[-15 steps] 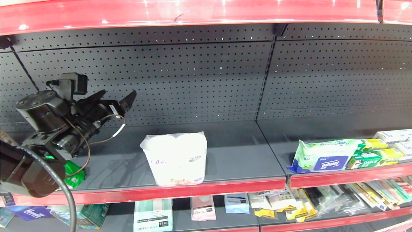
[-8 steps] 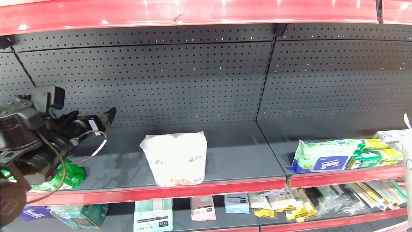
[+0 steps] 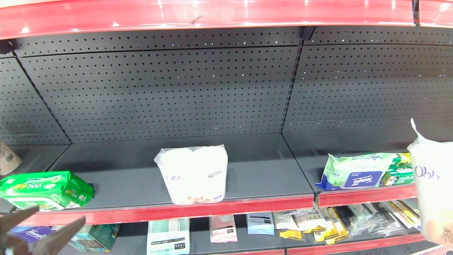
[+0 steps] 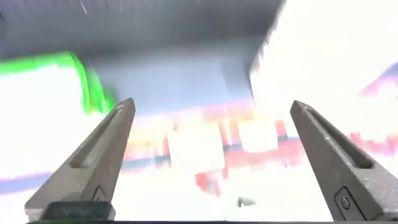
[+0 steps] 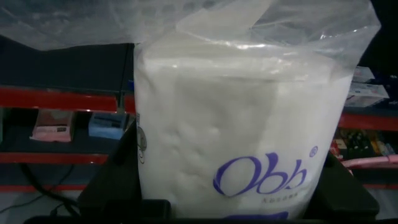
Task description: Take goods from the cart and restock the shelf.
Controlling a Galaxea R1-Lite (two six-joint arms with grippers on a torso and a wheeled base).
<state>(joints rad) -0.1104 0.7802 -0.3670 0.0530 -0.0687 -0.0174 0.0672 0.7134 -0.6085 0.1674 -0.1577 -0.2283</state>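
Head view: we see standing tissue pack (image 3: pixel 193 175) mid-shelf, at lip; green pack (image 3: pixel 46 189) left, wipes pack (image 3: pixel 355 173) right; held tissue pack (image 3: pixel 432 187) far right.
Left wrist: left gripper (image 4: pixel 212 104) spread, empty.
Right wrist: right gripper (image 5: pixel 231 180) clamps it.

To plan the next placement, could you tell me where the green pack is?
In the head view, the green pack lies on the shelf, far left, apart from the central white roll pack.
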